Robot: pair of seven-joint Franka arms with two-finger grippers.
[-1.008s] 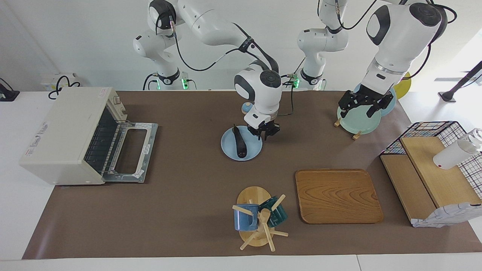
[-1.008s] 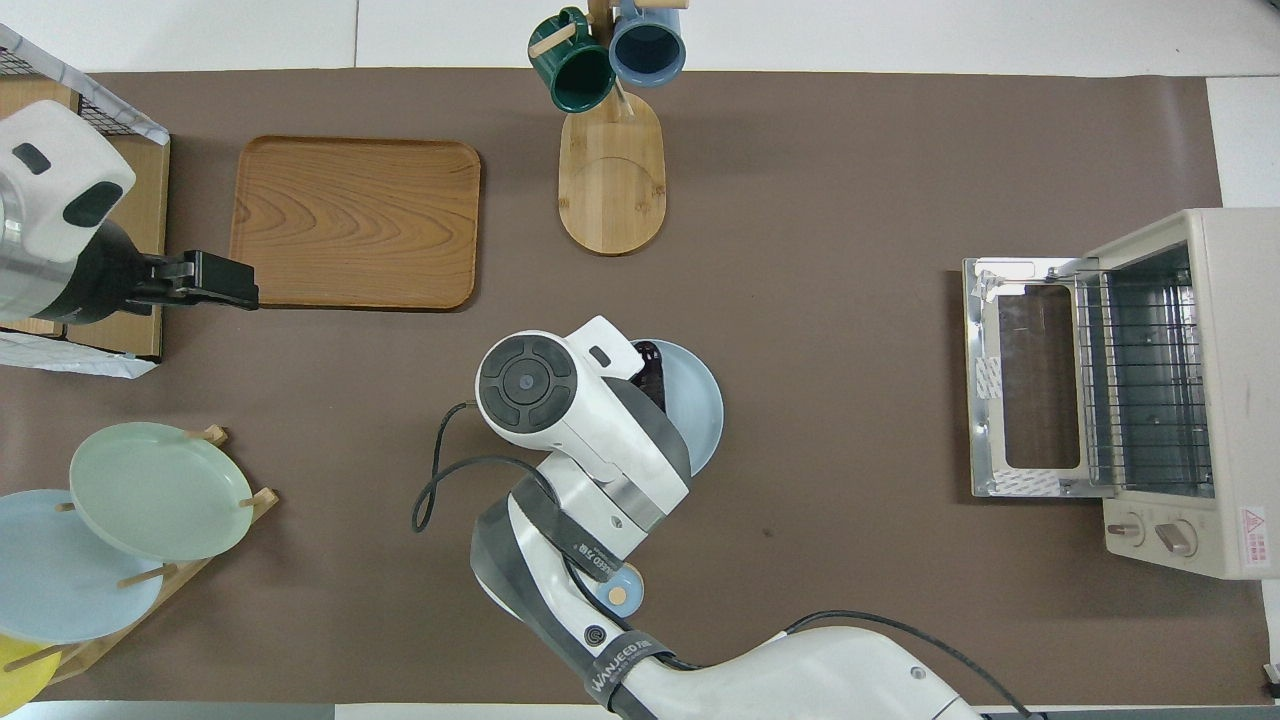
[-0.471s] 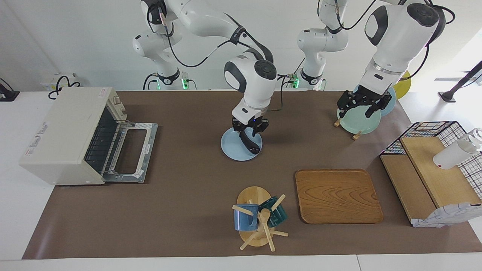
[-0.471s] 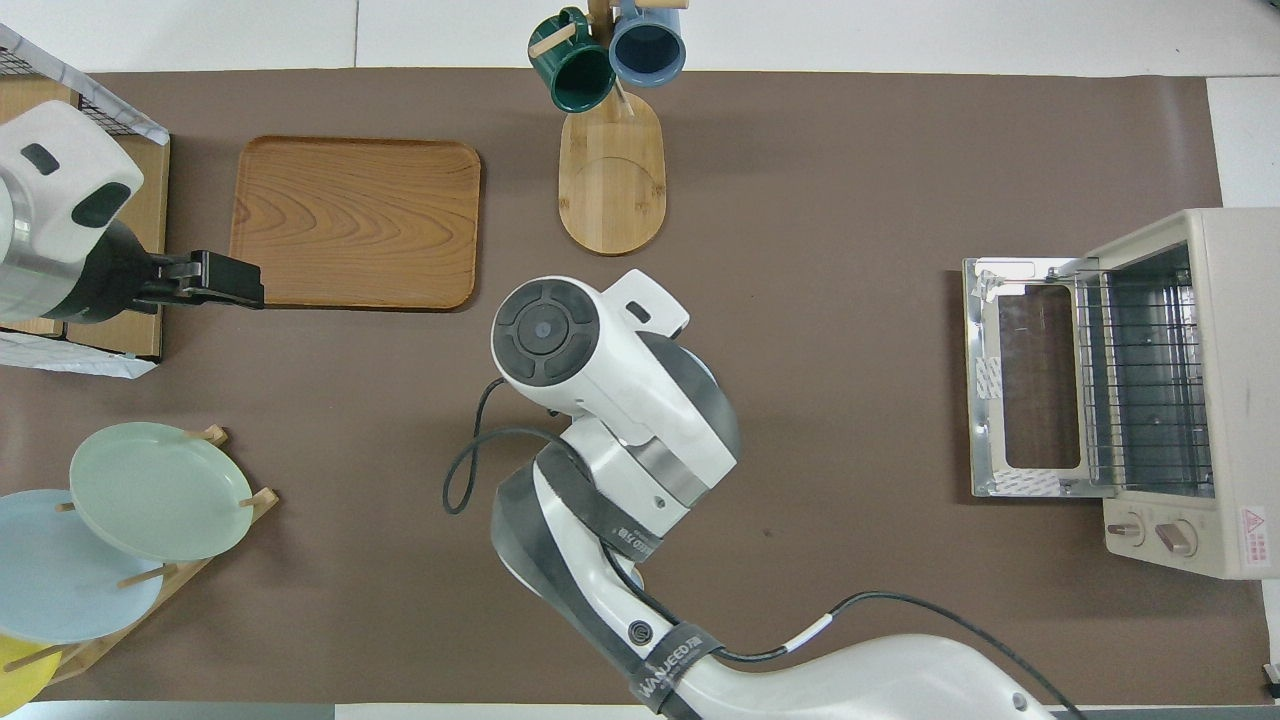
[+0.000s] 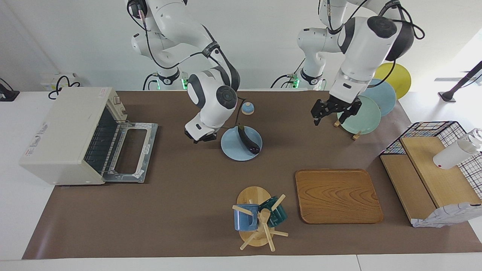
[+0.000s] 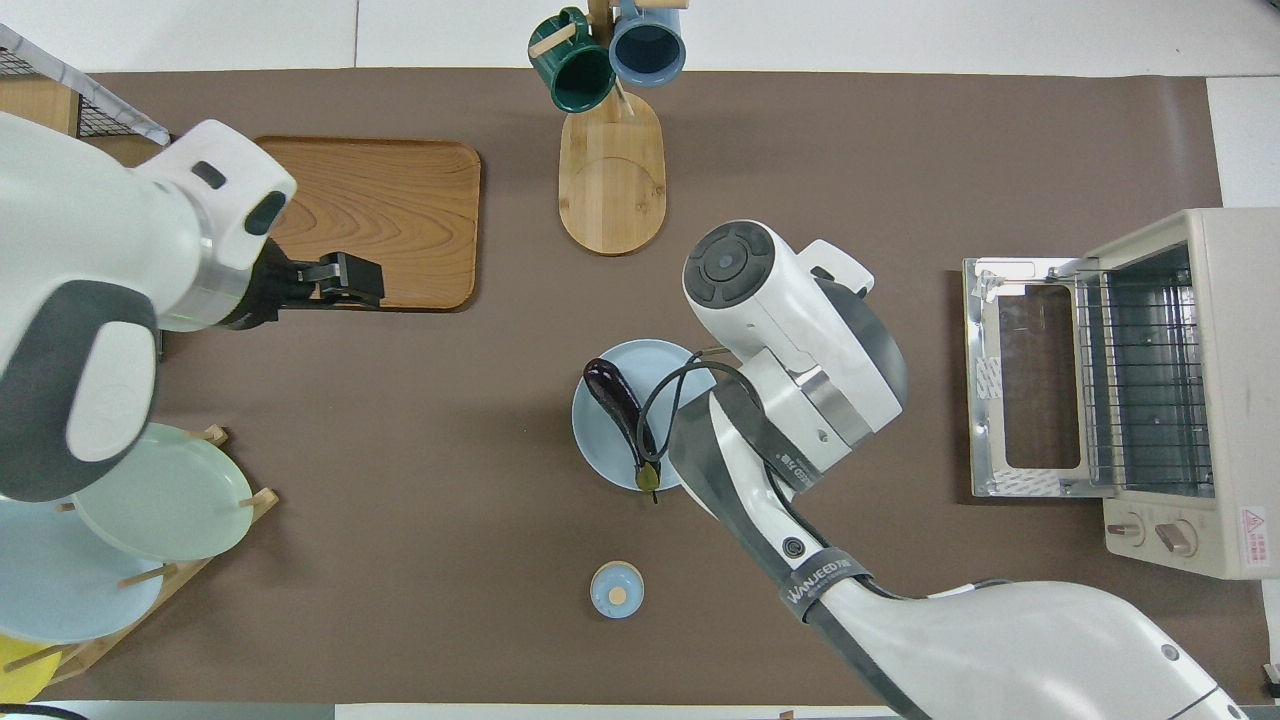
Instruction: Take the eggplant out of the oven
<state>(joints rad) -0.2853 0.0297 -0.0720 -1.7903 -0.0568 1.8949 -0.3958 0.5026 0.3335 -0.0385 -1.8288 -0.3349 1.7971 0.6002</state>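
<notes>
The dark purple eggplant lies free on a light blue plate in the middle of the table; it also shows in the overhead view. The cream oven stands at the right arm's end with its door folded down, and its rack is bare. My right gripper hangs shut and empty beside the plate, on its oven side. My left gripper is open and empty in the air beside the plate rack.
A mug tree with two mugs and a wooden tray lie farther from the robots than the plate. A rack of plates and a wire basket with boards stand at the left arm's end. A small blue lid sits nearer the robots.
My right gripper was at the eggplant on the plate half a second ago; it has shut and swung toward the oven. The eggplant turned on the plate. My left gripper moved toward the table's middle.
</notes>
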